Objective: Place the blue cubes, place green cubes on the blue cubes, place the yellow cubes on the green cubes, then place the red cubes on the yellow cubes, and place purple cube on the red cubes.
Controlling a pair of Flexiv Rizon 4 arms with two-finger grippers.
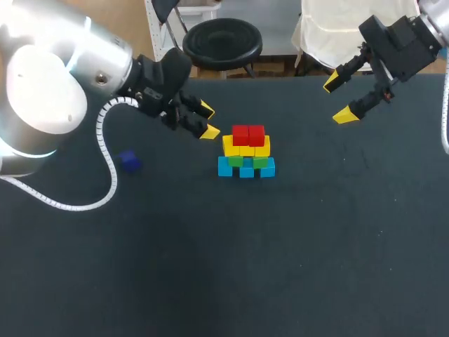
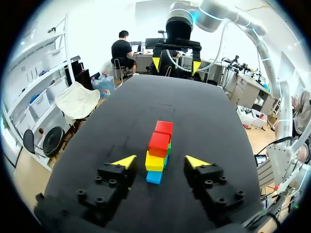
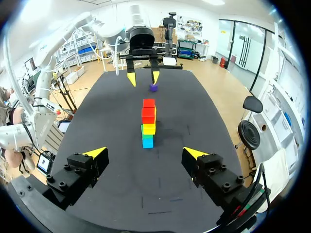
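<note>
The cube pyramid stands mid-table: blue cubes (image 1: 245, 170) at the base, green cubes (image 1: 243, 161) on them, yellow cubes (image 1: 246, 147) above, two red cubes (image 1: 248, 134) on top. A purple cube (image 1: 129, 161) lies alone on the mat, far to the left. My left gripper (image 1: 208, 120) hovers open just left of the pyramid, holding nothing. In the left wrist view the red cubes (image 2: 159, 143) sit just ahead of my left gripper (image 2: 160, 161). My right gripper (image 1: 339, 99) hangs open and empty at the back right. The right wrist view shows the pyramid (image 3: 148, 124) ahead of my right gripper (image 3: 145, 153), with the purple cube (image 3: 153, 87) beyond.
The black table mat (image 1: 280, 267) stretches bare in front of the pyramid. My left arm's white cable (image 1: 105, 168) hangs in a loop beside the purple cube.
</note>
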